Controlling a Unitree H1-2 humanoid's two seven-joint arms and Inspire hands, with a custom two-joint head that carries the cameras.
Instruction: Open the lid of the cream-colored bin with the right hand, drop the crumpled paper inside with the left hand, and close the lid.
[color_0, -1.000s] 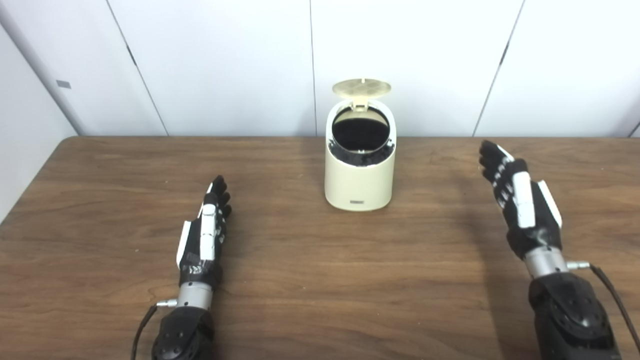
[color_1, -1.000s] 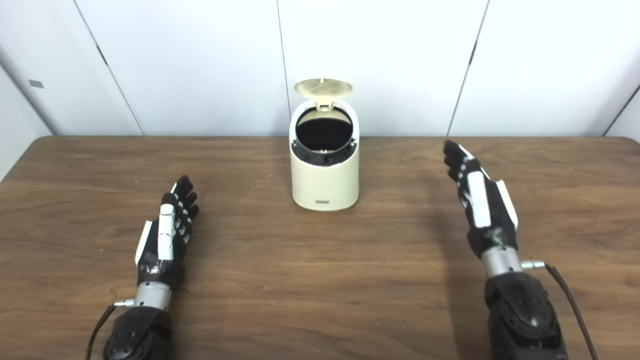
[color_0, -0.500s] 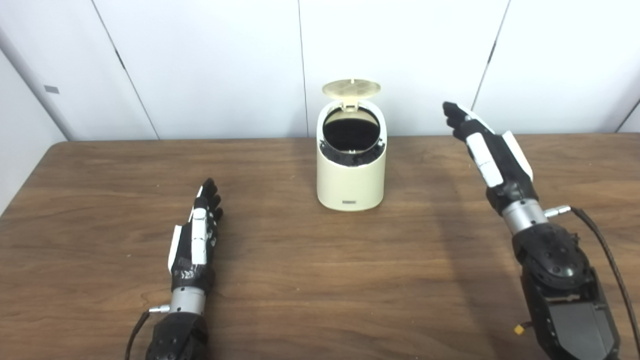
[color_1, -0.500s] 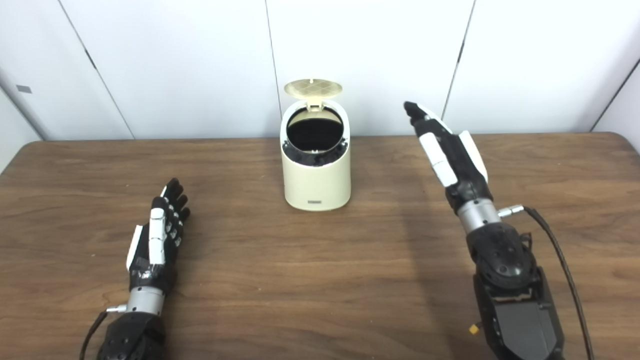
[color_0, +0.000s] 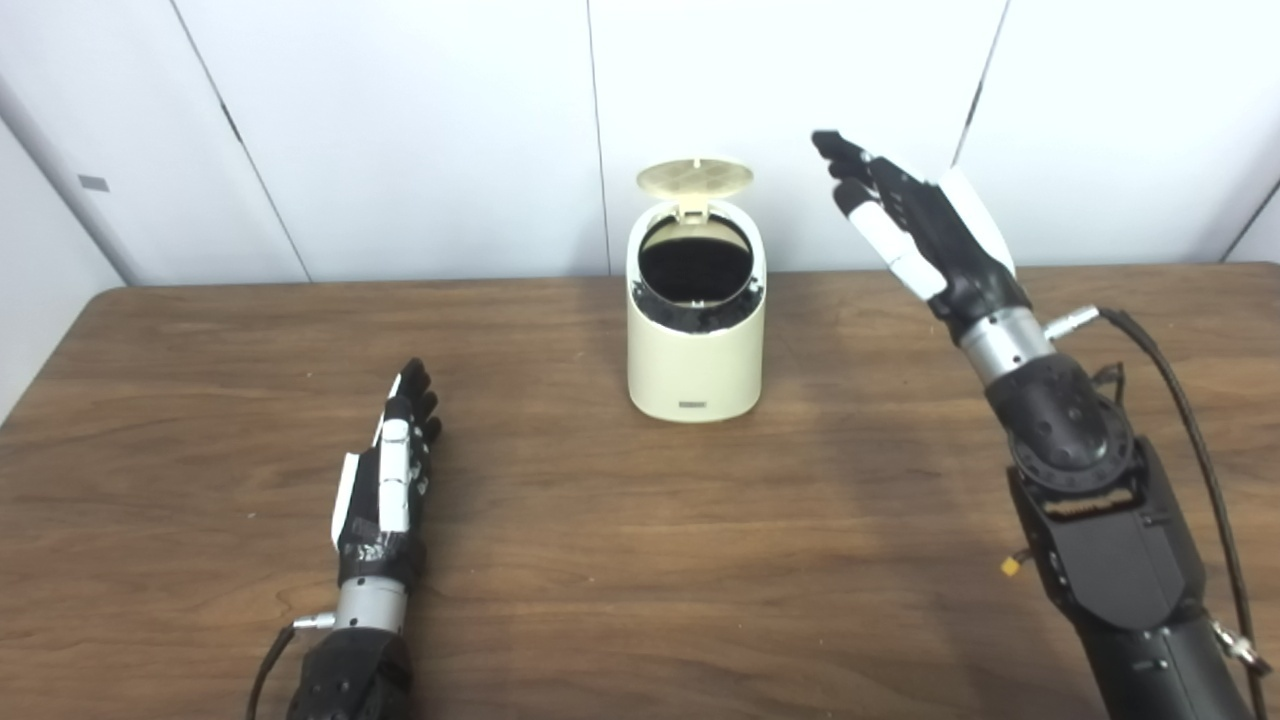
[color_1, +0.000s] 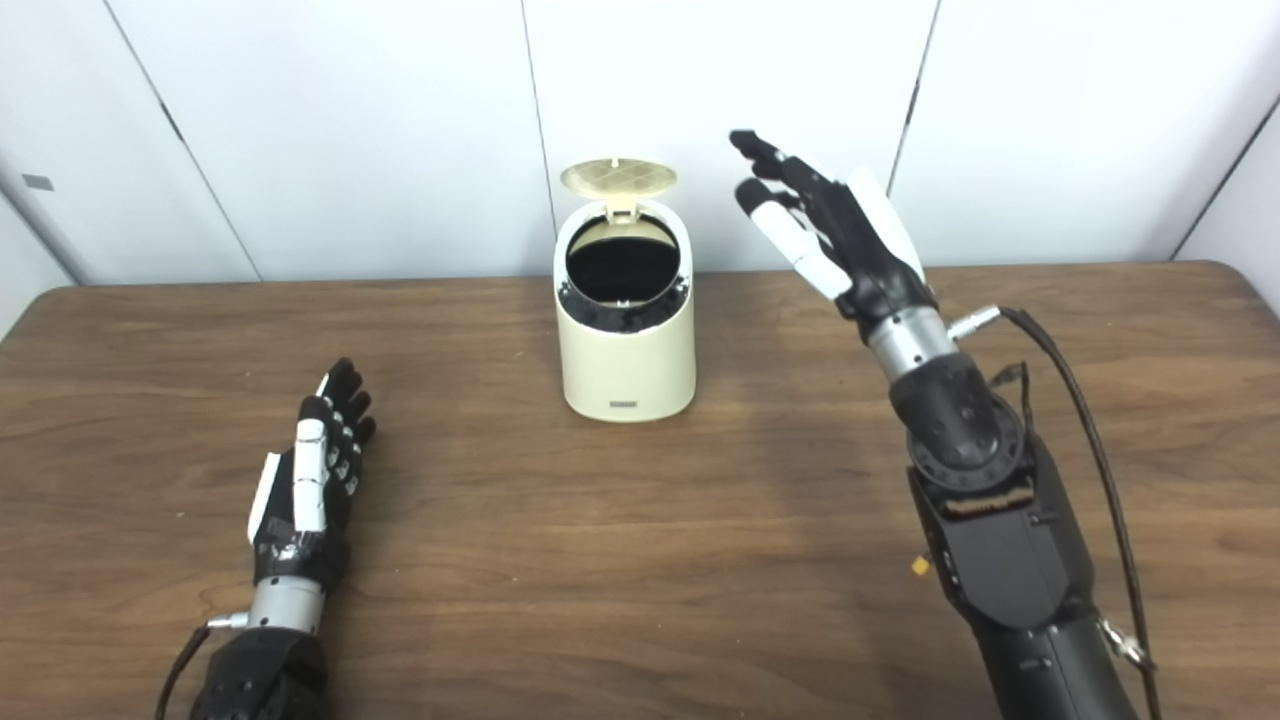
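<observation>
1. Cream-colored bin (color_0: 695, 350): stood mid-table (color_0: 640, 560), lid (color_0: 695, 178) raised.
2. Right hand (color_0: 920, 225): aloft right of lid, fingers spread, empty.
3. Left hand (color_0: 390, 480): lay on table, fingers extended, empty.

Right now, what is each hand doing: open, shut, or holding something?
Left hand: open, empty, low over the table.
Right hand: open, empty, raised to the right of the bin's open lid.

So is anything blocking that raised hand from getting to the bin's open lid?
Nothing visible does. The right hand is open in the air beside the upright lid of the bin, with only empty space between them.
</observation>
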